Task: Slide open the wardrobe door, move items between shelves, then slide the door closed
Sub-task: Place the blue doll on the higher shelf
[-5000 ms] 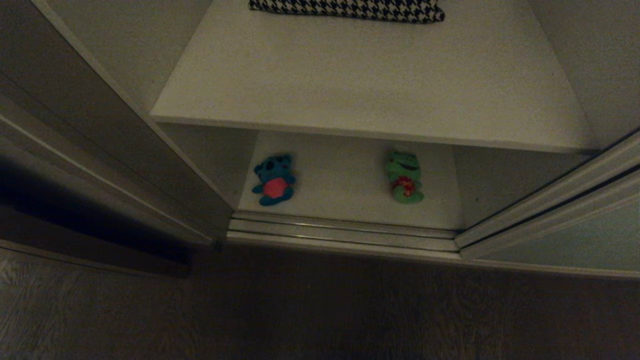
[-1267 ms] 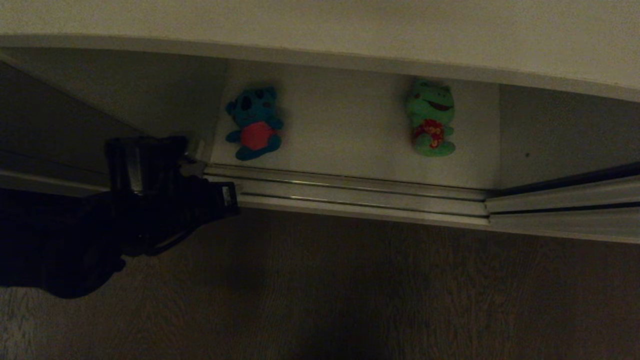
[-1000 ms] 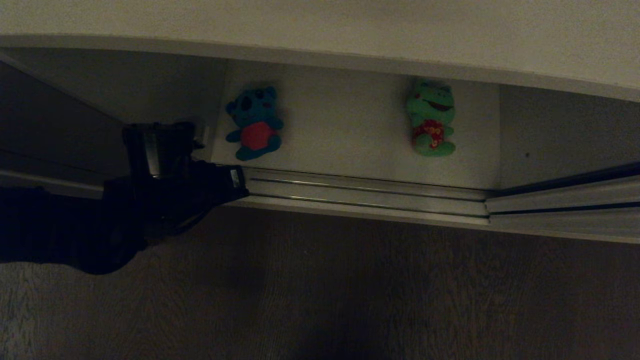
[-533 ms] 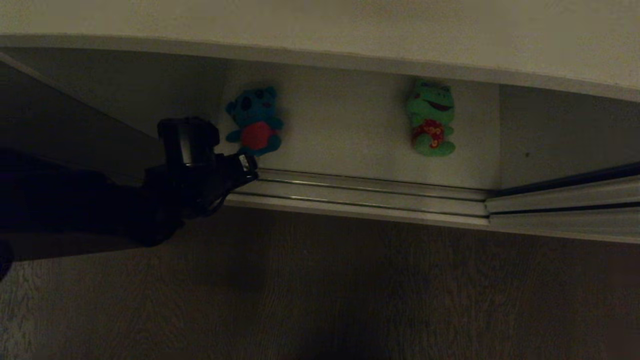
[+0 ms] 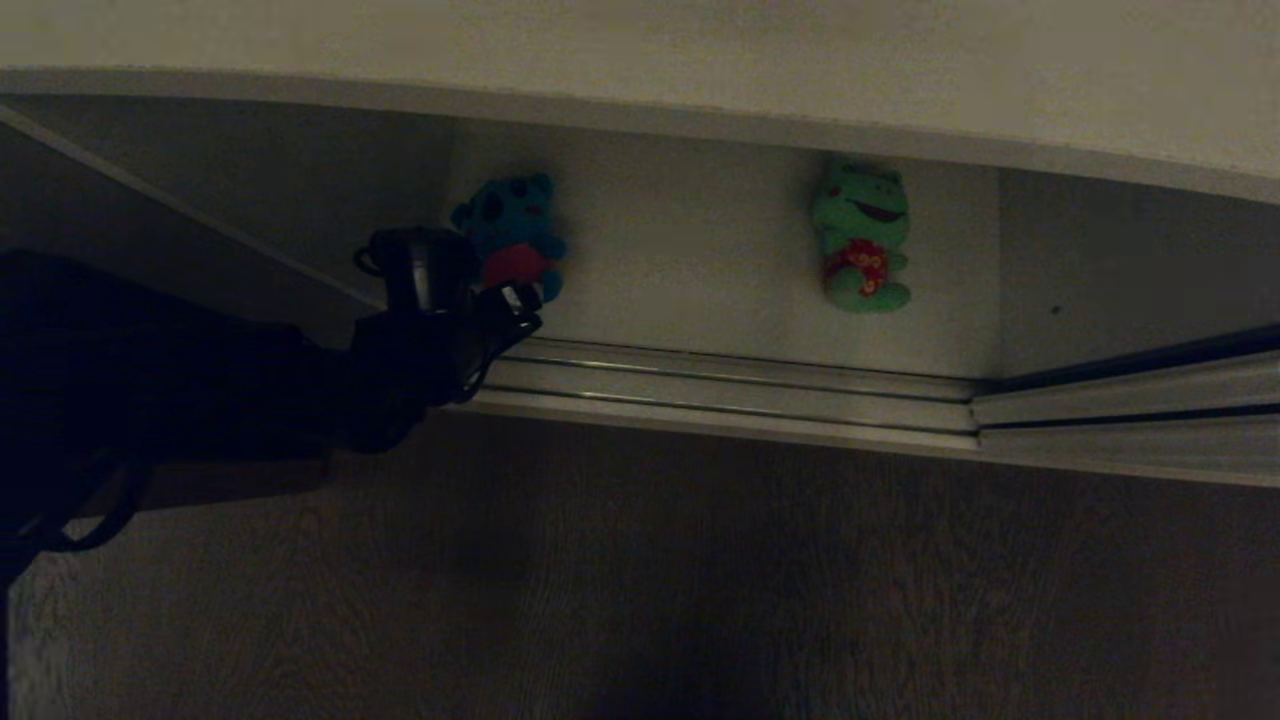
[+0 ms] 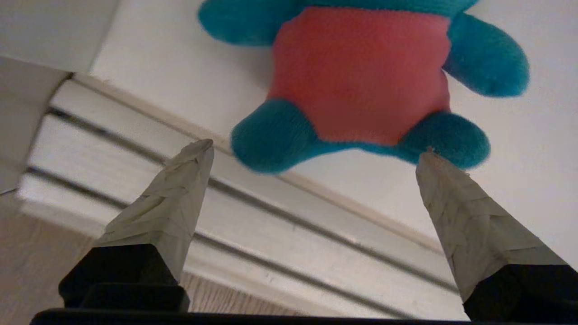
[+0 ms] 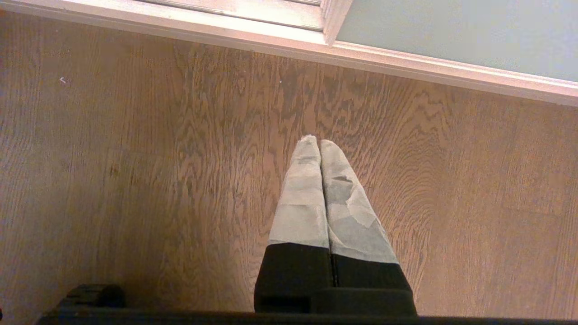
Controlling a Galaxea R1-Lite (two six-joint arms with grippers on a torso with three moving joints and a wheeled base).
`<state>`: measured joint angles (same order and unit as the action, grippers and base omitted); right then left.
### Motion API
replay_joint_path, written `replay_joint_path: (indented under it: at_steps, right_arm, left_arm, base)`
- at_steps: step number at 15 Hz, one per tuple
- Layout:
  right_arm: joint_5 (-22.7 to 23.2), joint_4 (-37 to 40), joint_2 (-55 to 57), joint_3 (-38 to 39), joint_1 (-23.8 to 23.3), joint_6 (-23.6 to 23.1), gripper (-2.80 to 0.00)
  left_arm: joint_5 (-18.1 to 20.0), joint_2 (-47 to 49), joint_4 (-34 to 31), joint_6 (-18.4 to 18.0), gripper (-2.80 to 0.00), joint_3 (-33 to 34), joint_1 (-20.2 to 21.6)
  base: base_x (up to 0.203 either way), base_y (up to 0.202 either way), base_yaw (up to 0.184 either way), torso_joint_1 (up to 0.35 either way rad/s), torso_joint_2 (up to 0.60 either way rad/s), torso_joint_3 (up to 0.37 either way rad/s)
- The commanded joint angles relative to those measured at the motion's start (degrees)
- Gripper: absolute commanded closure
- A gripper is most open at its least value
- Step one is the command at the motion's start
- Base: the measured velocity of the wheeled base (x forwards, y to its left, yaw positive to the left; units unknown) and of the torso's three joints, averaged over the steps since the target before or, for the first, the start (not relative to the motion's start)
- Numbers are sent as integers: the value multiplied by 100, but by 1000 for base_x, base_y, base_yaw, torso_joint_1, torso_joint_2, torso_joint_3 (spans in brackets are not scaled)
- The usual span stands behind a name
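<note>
- Hanging over the wooden floor (image 7: 135, 180) nearest the robot, right pincer (image 7: 314, 141) parked, taped fingers pressed together, nothing between them.
- Reaching in from 9 o'clock in the head view, left pincer (image 6: 316, 151) spread wide, poised at the feet of the teal-blue bear (image 5: 512, 232), just short of contact as far as can be told.
- Lying flat on the lower shelf (image 5: 700, 260) just past the door tracks (image 5: 720, 385): bear at 11 o'clock, green frog (image 5: 862, 236) at 1 o'clock, well apart.
- Likely light, soft and squashy; best pinched across the red belly, since limbs would flop and slip.
- Cut off: bear's head in the wrist view, its lower half behind the pincer in the head view.
- Showing only as an edge at 3 o'clock, sliding wardrobe door (image 7: 451, 31); upper shelf (image 5: 640, 50) hides the depth behind.
</note>
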<state>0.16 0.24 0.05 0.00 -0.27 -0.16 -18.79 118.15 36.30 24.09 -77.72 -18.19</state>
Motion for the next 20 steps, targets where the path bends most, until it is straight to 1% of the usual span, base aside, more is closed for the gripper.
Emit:
replay_joint_path:
  at_steps: [1, 8, 14, 15, 20]
  right_arm:
    - [2, 2, -5, 0, 0, -2, 0]
    - [2, 2, -5, 0, 0, -2, 0]
    - [2, 1, -12, 0, 0, -2, 0]
    - [2, 2, -5, 0, 0, -2, 0]
    - [2, -2, -5, 0, 0, -2, 0]
  left_arm:
    - [-10, 166, 45, 17, -280, -141, 0]
    - [-10, 594, 244, 11, -280, -835, 0]
    - [53, 934, 195, 25, -280, -1186, -2]
    - [61, 972, 215, 26, 0, -1221, 0]
    - [166, 1035, 223, 26, 0, -1433, 0]
  base:
    - [0, 0, 0, 0, 0, 0]
    - [0, 0, 0, 0, 0, 0]
    - [0, 0, 0, 0, 0, 0]
    - [0, 0, 0, 0, 0, 0]
    - [0, 0, 0, 0, 0, 0]
